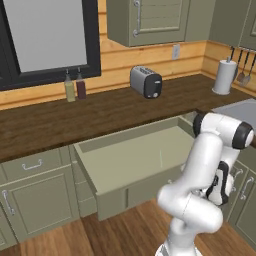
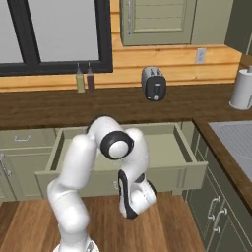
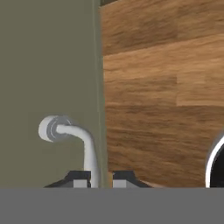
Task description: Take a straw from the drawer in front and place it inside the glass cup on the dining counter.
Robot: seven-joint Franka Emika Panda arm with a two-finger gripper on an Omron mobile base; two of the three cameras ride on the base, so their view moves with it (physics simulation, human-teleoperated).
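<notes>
The wide sage-green drawer [image 1: 135, 155] stands pulled out from under the dark wood worktop, and its pale-green inside [image 2: 165, 142] looks bare where it shows. My arm bends low in front of the drawer front. In the hand view the silver bar handle [image 3: 89, 148] curves down from its mount on the green front and runs between the two fingertips of my gripper [image 3: 101, 177], which is shut on it. The straw is hidden. The glass cup and the dining counter are out of view.
On the worktop [image 1: 100, 115] stand a toaster [image 1: 146, 81], two bottles [image 1: 74, 86] and a paper towel roll [image 1: 223, 76]. A sink [image 2: 236, 135] lies at the right. Green cabinet doors [image 1: 40, 200] flank the drawer above the wooden floor [image 2: 172, 221].
</notes>
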